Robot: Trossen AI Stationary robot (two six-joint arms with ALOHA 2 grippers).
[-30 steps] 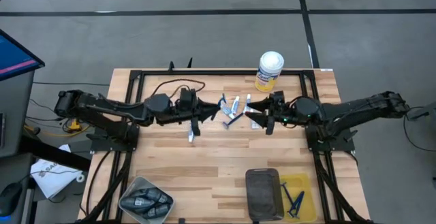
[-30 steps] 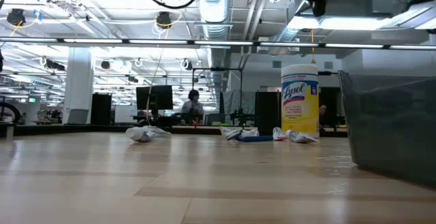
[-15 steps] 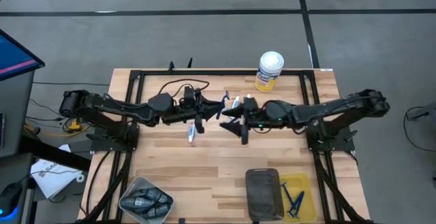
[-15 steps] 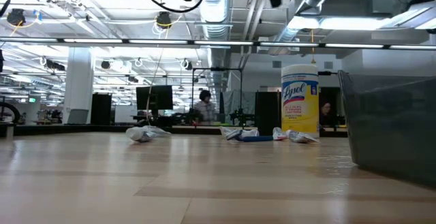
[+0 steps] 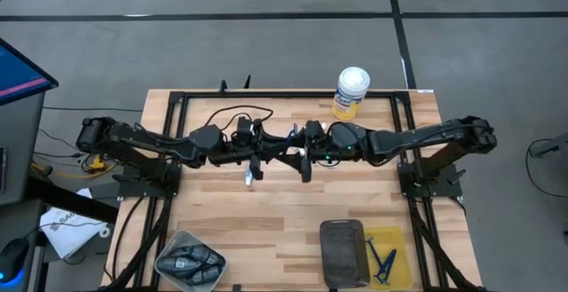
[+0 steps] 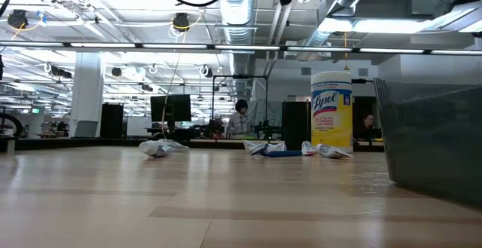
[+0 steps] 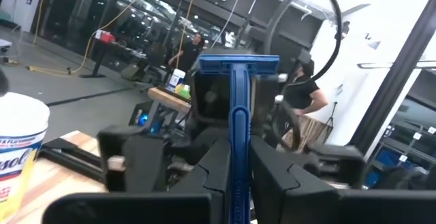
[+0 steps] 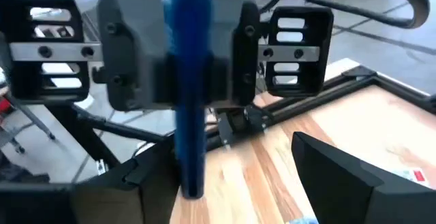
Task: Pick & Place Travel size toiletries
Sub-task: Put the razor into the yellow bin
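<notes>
**Razor handover in progress above mid-table**

The pale wooden slatted table [image 5: 293,212] is carrying the whole setup, with both dark arms reaching inward so that they are meeting over its middle, a placement that suits a pass from one arm to the other.

The yellow cleaning-wipe canister with a white lid [image 5: 351,91] is standing upright at the far edge, apart from the work and not part of the sorting.

At the near edge, the clear plastic tub of dark grey oblong pieces [image 5: 188,260], the dark grey rectangular bin [image 5: 343,253] and the yellow tray holding slim blue razors [image 5: 390,258] are sitting side by side, probably as drop-off places by item type.

The left gripper [image 7: 231,176] is clamping the dark blue T-shaped razor [image 7: 236,108] by its handle, fingers pinched tight, head pointing away from the wrist, so the free end is offered outward.

The right gripper [image 8: 245,176] is facing it with fingers spread wide on either side of the razor handle, not yet touching it as far as can be told; the wide stance is leaving room to close on it.

The remaining small white tubes [image 6: 326,151] are lying loose on the table near the canister, and one more small white tube [image 5: 249,177] is lying under the left arm.
</notes>
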